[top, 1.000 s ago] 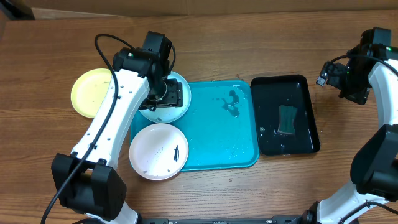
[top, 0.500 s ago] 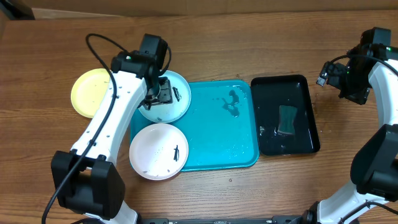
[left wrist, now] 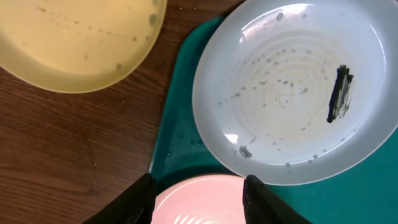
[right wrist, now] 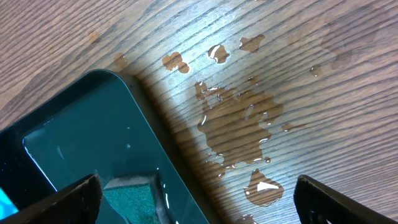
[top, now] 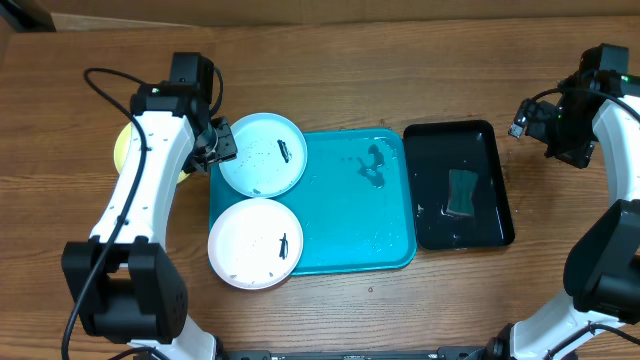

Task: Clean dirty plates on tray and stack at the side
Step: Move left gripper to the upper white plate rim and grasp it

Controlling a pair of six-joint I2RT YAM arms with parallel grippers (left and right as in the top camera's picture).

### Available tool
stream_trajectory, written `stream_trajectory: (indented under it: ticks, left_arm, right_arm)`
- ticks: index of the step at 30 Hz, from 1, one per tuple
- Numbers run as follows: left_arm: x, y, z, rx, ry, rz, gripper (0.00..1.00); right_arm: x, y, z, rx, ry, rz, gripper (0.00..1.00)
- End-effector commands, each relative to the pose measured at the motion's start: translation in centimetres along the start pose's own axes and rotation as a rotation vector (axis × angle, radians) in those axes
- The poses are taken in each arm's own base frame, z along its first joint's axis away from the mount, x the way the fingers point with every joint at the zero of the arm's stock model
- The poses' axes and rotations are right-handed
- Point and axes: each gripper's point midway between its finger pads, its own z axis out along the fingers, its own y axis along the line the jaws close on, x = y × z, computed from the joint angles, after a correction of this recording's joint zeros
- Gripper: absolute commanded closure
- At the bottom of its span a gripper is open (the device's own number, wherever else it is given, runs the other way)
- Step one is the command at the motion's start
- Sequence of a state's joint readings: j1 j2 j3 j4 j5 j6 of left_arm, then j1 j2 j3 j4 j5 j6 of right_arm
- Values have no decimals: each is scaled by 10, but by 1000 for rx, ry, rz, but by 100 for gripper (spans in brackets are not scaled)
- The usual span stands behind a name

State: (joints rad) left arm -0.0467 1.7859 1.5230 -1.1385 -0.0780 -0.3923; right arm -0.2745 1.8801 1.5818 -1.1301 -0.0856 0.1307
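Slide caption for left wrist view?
Smudged light blue plate on the turquoise tray; yellow-green plate beside it on the table.

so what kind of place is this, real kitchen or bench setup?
Probably a lab bench staged for dishwashing, not a kitchen: a bare wooden table, a smudged light blue plate and white plate on a turquoise tray, and a sponge in a wet black tray. No sink in view.

Left claw (left wrist: pixel 198 186) and right claw (right wrist: pixel 198 185) both agape, empty.
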Motion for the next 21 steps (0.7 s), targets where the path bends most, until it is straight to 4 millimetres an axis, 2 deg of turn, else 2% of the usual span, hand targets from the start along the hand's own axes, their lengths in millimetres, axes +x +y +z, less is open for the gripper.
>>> stream_trajectory:
  ticks: [1, 12, 21]
  left_arm:
    - [10, -7, 22, 12, 77, 44, 53]
    - [14, -6, 61, -34, 151, 50, 54]
    - [19, -5, 81, -56, 196, 65, 56]
  right_arm:
    - [-5, 0, -10, 0, -32, 3, 0]
    - [-5, 0, -10, 0, -33, 2, 0]
    - [-5, 0, -10, 0, -33, 3, 0]
